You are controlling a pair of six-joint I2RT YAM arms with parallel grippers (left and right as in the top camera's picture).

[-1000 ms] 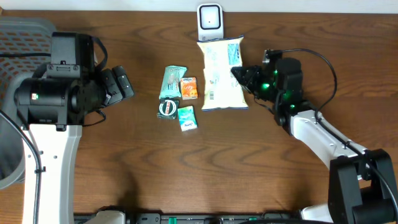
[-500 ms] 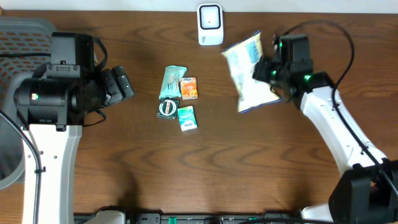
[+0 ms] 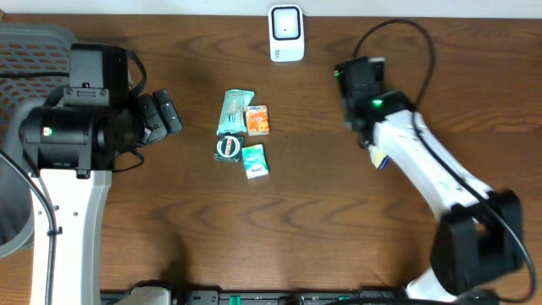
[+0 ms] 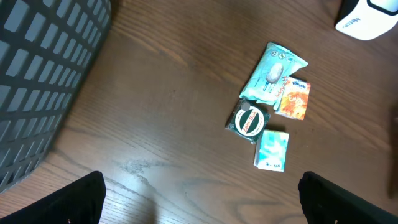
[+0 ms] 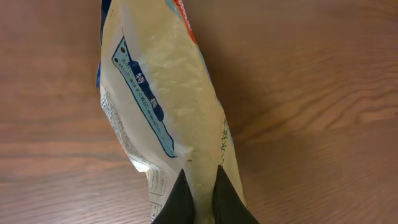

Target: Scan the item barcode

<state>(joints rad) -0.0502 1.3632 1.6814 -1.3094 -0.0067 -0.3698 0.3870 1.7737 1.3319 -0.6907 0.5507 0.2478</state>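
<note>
A crinkled plastic snack bag is pinched by the right end effector. The left end effector is spread wide.

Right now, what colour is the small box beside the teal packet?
The box is orange, clearest in the left wrist view.

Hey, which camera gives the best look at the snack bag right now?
Right wrist: the snack bag fills the frame, pinched in the right end effector. Overhead shows only a sliver of it poking from under the arm; the left wrist view misses it.
</note>
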